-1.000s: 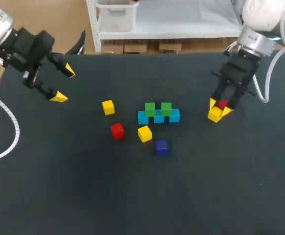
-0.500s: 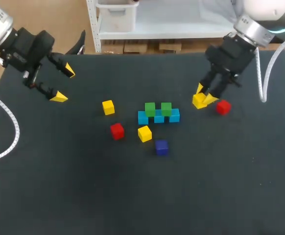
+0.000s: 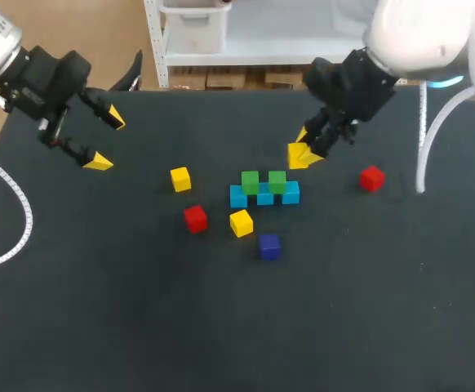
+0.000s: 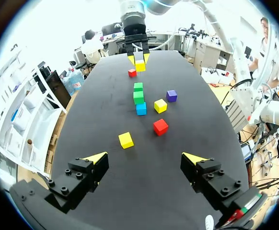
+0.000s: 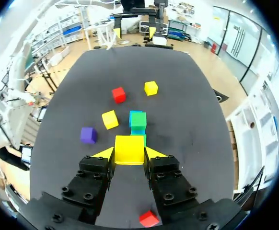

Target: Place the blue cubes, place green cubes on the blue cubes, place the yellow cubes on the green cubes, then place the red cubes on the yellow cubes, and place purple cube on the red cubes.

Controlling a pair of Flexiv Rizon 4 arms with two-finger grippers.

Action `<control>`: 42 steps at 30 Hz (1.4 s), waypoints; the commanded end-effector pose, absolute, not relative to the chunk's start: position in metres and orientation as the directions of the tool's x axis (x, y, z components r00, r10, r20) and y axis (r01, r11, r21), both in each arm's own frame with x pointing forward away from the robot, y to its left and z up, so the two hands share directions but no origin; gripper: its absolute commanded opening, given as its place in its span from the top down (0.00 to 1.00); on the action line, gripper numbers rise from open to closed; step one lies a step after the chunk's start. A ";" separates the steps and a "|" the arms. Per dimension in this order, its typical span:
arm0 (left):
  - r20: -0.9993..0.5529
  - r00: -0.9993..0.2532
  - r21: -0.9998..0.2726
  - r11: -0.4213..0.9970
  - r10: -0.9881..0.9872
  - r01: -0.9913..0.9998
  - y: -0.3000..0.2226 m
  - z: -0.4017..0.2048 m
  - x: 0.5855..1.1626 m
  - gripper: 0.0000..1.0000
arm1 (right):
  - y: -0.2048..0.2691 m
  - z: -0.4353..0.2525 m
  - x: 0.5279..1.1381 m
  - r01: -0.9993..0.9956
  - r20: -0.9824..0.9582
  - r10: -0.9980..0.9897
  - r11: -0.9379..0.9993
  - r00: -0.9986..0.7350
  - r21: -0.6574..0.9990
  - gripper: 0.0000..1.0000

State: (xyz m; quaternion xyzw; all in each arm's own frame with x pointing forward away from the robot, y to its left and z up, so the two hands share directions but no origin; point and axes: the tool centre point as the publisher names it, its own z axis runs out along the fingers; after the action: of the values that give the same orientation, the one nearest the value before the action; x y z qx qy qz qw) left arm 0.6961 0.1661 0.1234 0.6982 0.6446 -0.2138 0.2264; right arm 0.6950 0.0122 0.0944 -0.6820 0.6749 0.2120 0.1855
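- Your right gripper (image 5: 129,152) is clamped on a bright yellow cube (image 5: 129,147), near the blue row (image 3: 264,198); its fingers cover two of the cube's side faces.
- Two green cubes (image 3: 250,181) sit on that row, hiding much of the blue tops.
- The row's long axis runs side to side in the head view; the held cube sits square between the fingers.
- Your left gripper (image 3: 107,141) hangs spread wide, holding nothing, well apart from the cubes.

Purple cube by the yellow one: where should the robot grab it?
Probably from straight above, pinching two opposite flat sides of the small purple cube. It sits flat on the black table, top bare. The nearest small yellow cube lies close but apart, so use the sides not facing it.
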 end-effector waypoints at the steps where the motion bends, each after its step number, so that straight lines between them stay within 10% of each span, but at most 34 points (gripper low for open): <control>1: -0.592 0.080 0.042 -0.069 0.802 0.997 0.167 0.123 0.697 0.00 | 0.029 0.087 0.693 -0.988 -0.526 -0.850 0.087 -0.007 -0.127 1.00; 42: -0.592 0.080 0.042 -0.069 0.802 0.997 0.167 0.123 0.697 0.00 | 0.061 0.056 0.704 -0.990 -0.516 -0.854 0.120 -0.065 -0.073 1.00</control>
State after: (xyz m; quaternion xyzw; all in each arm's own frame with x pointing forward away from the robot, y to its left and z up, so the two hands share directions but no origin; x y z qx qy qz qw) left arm 0.6961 0.1661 0.1234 0.6982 0.6446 -0.2138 0.2264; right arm 0.7030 0.0606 0.0556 -0.6461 0.7134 0.1527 0.2241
